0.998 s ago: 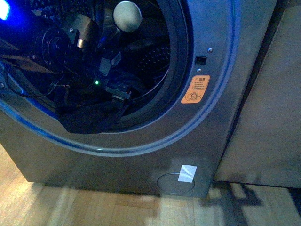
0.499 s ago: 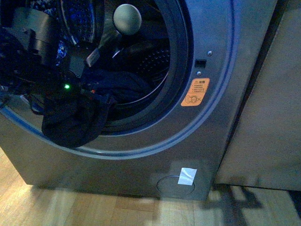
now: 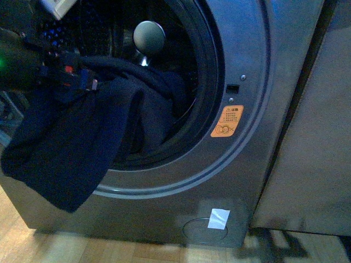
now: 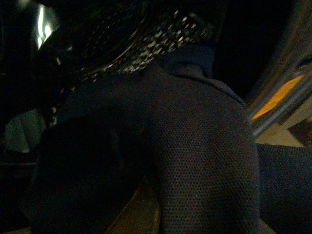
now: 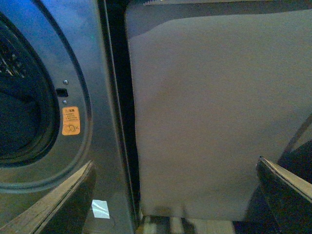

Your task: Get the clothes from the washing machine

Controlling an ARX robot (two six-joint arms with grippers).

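Note:
The washing machine point(image 3: 241, 49) is a dark grey front-loader with its round porthole open and a perforated steel drum point(image 4: 146, 44) inside. The clothes point(image 3: 71, 148), a dark navy mass, trail out of the drum over the black rim and hang down in front of the machine. My left gripper point(image 3: 82, 79) is at the porthole's upper left, shut on the clothes' top edge. In the left wrist view the clothes point(image 4: 195, 161) fill most of the picture and hide the jaws. My right gripper point(image 5: 175, 200) is open and holds nothing, facing the gap between machine and box.
A beige fabric-sided box point(image 3: 312, 126) stands close against the machine's right side point(image 5: 209, 112). An orange sticker point(image 3: 226, 121) sits right of the porthole. A white tag point(image 3: 218, 218) marks the lower panel. Wooden floor point(image 3: 137, 252) runs along the front.
My left gripper has moved up and to the left, out of the drum. The clothes have come further out and now hang much lower over the machine's front.

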